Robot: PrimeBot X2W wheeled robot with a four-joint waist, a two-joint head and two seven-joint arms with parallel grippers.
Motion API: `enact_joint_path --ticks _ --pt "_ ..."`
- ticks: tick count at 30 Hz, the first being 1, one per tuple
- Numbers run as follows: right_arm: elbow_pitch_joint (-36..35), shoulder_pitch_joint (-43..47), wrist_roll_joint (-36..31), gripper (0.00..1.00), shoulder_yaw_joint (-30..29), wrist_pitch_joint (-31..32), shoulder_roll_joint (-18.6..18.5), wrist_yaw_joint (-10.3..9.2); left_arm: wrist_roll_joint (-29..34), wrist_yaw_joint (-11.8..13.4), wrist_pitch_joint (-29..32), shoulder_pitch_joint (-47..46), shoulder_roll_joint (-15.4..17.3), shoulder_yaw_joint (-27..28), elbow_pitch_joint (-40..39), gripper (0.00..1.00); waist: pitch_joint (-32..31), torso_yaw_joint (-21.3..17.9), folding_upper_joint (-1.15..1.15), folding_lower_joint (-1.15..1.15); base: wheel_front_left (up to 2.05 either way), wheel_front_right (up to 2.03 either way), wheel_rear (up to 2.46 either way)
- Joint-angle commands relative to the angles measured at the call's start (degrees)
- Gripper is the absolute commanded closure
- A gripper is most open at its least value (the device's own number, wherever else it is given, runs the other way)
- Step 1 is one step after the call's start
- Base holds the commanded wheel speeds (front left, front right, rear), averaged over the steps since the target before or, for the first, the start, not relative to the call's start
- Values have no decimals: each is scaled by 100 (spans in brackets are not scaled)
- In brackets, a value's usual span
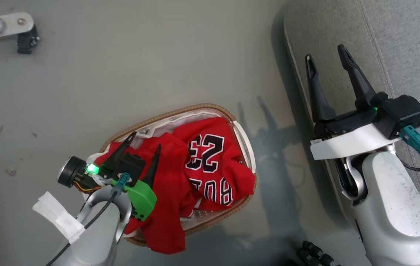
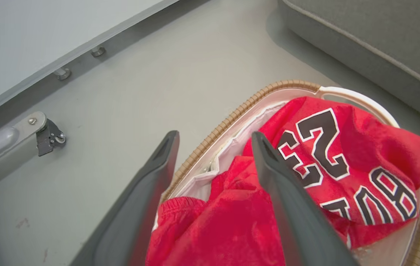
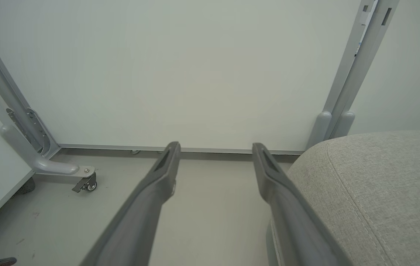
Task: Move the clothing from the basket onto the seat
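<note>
Jersey reads "23" (lettering beside it partly folded).

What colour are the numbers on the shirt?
Black numerals with white edges, clearest in the left wrist view.

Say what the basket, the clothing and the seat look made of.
Basket: apparently moulded plastic, smooth cream wall, brown rim ribbed like weave.
Clothing: soft matte red fabric, possibly synthetic; it creases and drapes over the rim.
Seat: grey woven upholstery, matte, grainy texture, stitched seams.
</note>
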Motion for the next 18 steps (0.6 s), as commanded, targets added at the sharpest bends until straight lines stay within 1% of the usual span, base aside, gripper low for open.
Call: enact_joint_path --ticks 1,9,13,15,18 --pt "-20 -75 81 0 27 -27 4 -4 25 -22 -6 -188 105 -83 83 0 611 -509 0 -1 0 0 0" --pt "-3 -137 363 0 178 -27 5 -4 198 -37 -6 -612 450 -805 702 0 1065 -819 0 -1 0 0 0" --pt "33 -116 465 0 297 -27 6 -4 240 -39 -6 -841 551 -1041 1066 0 1227 -924 0 -1 0 0 0" --pt "50 -111 519 0 346 -27 2 -4 297 -38 -6 -981 584 -1130 1332 0 1295 -969 0 -1 0 0 0" --pt "57 -125 607 0 427 -27 4 -4 402 61 7 -1230 590 -1255 1940 0 1385 -1034 0 -1 0 0 0"
